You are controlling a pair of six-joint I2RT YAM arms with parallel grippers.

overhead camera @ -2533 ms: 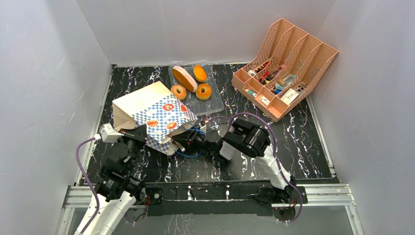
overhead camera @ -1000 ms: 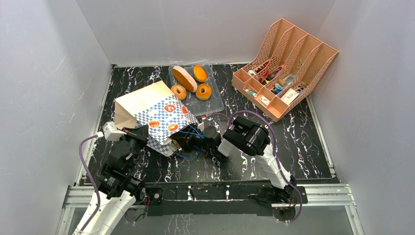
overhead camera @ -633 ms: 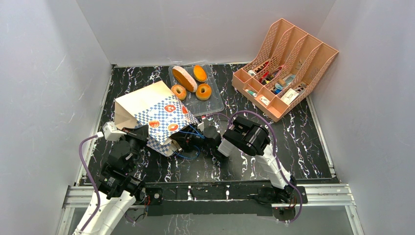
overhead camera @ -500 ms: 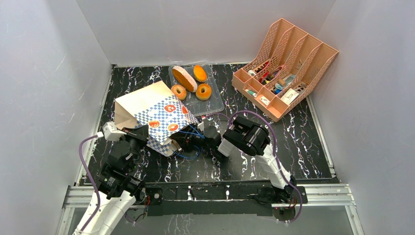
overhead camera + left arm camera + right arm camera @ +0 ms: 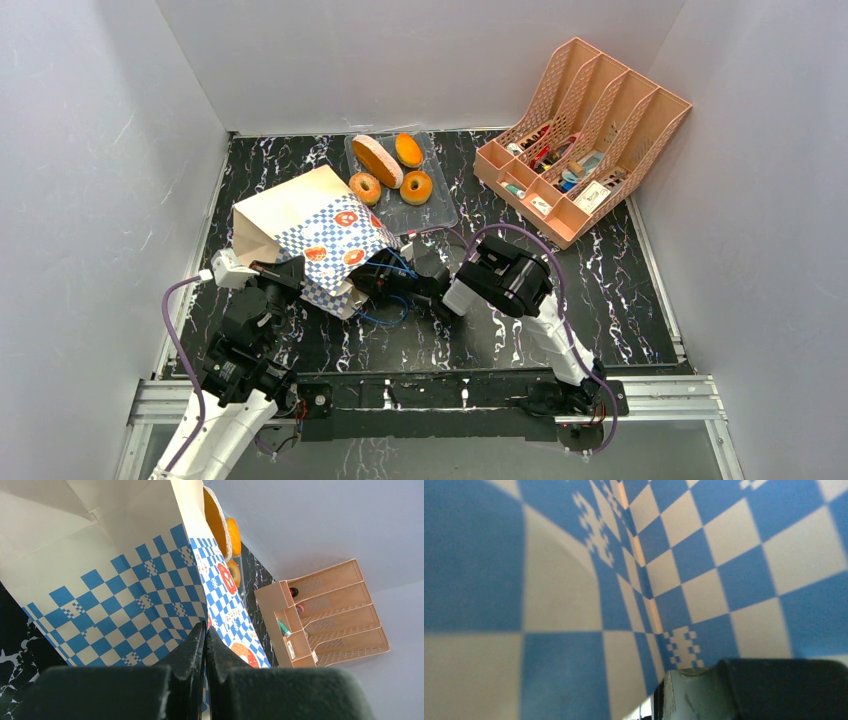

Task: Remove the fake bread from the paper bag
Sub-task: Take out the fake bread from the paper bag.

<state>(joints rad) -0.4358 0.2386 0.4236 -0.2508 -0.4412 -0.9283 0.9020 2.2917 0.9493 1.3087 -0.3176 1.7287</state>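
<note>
The paper bag [image 5: 300, 215] lies on its side on the worktop [image 5: 620, 300], mouth toward the arms. The left claw [image 5: 205, 645] is clenched on its checkered rim. The right claw [image 5: 392, 285] reaches into the mouth; its grip cannot be told. Four pieces of fake bread [image 5: 377, 160] sit in the clear tray [image 5: 440, 215] just behind the bag.

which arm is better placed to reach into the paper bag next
Right. The right end effector sits at the mouth of the paper bag; the left end effector is pinched shut on the bag's edge, likely steadying it.
</note>
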